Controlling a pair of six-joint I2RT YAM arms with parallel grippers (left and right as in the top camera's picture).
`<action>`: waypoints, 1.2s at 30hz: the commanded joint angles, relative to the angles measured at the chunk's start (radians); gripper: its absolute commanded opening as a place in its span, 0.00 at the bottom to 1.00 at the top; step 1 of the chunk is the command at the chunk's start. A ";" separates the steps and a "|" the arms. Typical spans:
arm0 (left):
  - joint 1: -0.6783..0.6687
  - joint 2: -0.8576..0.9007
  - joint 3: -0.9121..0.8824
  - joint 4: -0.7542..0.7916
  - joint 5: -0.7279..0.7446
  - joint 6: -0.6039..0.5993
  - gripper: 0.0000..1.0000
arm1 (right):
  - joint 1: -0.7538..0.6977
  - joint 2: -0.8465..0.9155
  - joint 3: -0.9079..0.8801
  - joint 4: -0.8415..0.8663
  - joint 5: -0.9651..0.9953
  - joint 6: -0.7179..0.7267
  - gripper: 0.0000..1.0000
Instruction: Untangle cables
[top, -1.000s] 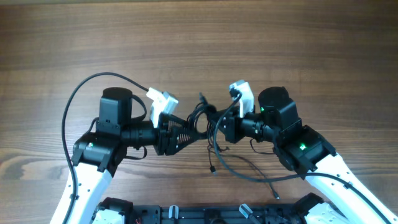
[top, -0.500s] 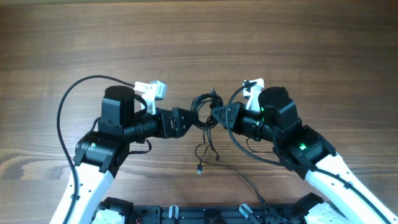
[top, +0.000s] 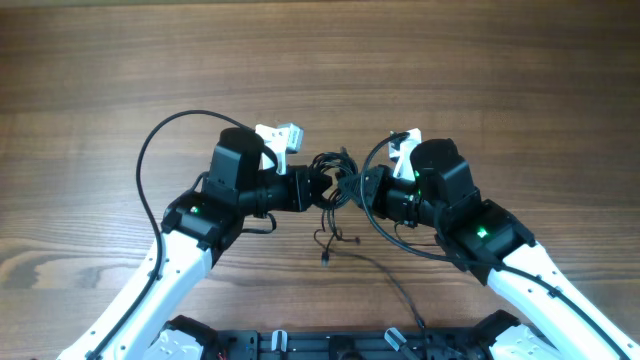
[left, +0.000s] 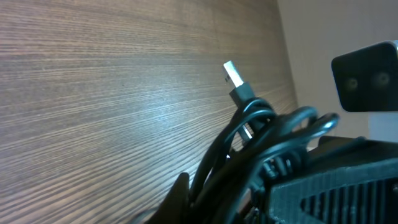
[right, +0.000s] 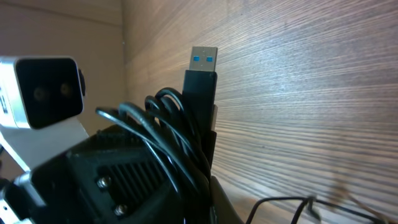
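The cables (top: 332, 163) are thin black wires bunched in a knot held above the table between my two grippers. My left gripper (top: 320, 188) is shut on the knot's left side and my right gripper (top: 352, 187) on its right side, tips almost touching. In the left wrist view the looped cables (left: 264, 134) run down between the jaws, and a silver-tipped plug (left: 234, 76) sticks up. The right wrist view shows the cables (right: 171, 127) clamped in the right gripper (right: 208, 202), with a blue-insert USB plug (right: 203, 68) pointing up. Loose ends (top: 328, 245) dangle below the knot.
One thin strand (top: 400, 295) trails across the wooden table (top: 120, 80) toward the front edge. Each arm's thicker black camera cable (top: 150, 170) loops beside it. The other arm's white camera (right: 43, 90) shows close beside the knot in each wrist view.
My left arm has swung right to the knot, and its gripper, open half a second ago, has shut on the cables. The right gripper has kept its grip, hardly moving.
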 joint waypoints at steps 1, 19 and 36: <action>0.054 0.015 0.010 0.025 -0.046 -0.090 0.04 | -0.005 -0.005 0.002 -0.026 -0.008 -0.148 0.12; 0.136 0.011 0.010 -0.005 -0.149 -0.565 0.04 | 0.058 0.048 0.002 0.038 -0.047 -0.810 0.94; 0.111 0.011 0.010 -0.006 -0.203 -0.294 0.04 | 0.138 0.225 0.002 0.262 -0.111 -0.543 0.05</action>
